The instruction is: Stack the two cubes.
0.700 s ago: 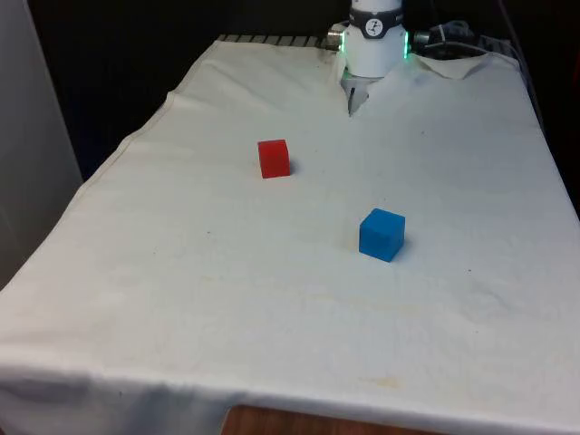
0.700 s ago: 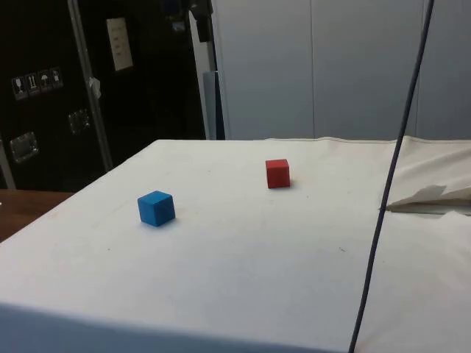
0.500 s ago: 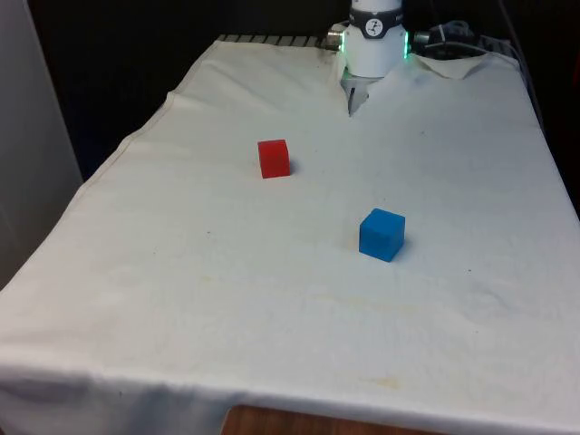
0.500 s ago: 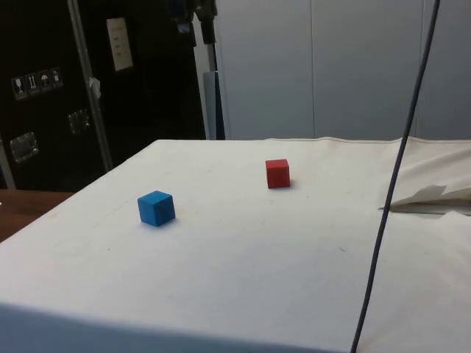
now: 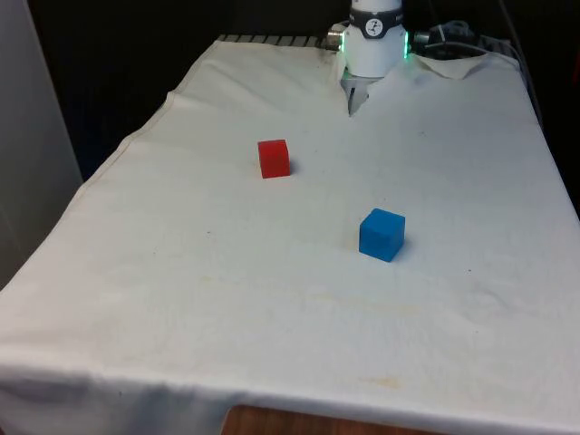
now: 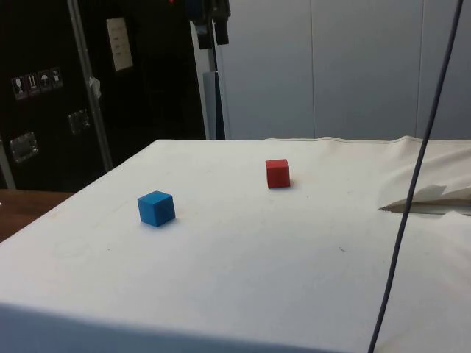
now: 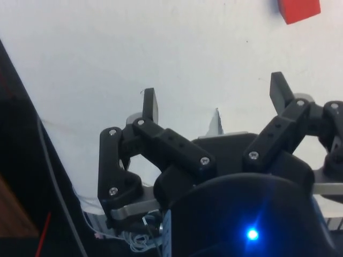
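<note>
Red cube (image 5: 274,158) sits upper centre-left in the front view; blue cube (image 5: 381,234) right of centre, well apart from it; hand (image 7: 214,104) high over the bench (image 5: 181,299), released, holding nothing. Risks, as I judge: an off-centre grip could twist a cube; the cloth (image 6: 243,257) may wrinkle and tilt the stack; a cable (image 6: 412,198) hangs at the side view's right. Dark cabinets (image 6: 44,88) at its left.
</note>
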Tool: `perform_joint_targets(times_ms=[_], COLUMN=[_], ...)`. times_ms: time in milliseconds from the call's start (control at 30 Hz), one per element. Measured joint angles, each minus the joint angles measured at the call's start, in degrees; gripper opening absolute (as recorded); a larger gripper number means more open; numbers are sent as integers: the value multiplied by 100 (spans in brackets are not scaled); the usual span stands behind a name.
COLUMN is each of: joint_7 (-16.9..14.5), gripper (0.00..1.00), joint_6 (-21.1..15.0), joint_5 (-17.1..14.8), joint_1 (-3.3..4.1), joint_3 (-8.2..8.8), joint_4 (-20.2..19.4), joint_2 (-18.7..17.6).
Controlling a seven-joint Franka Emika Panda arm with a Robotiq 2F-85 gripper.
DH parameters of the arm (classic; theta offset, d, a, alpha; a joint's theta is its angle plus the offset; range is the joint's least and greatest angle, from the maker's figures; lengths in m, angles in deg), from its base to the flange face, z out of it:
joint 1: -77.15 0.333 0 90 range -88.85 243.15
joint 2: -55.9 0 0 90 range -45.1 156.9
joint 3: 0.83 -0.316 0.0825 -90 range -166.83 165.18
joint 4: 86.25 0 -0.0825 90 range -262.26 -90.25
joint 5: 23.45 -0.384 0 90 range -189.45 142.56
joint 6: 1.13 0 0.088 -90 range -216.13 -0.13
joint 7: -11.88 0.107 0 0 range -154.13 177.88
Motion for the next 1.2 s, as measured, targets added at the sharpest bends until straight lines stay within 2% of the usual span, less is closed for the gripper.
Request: perform_joint_targets(times_ms=[600, 967, 1200], joint_7=[-367, -653, -699], gripper=[100, 100, 100], joint_6=[-332, -653, -882], joint_5=[109, 120, 178], joint_1=[-63, -109, -120], joint_3=[120, 229, 241], joint_4=[-756, -1306, -1581], joint_2=[602, 963, 1054])
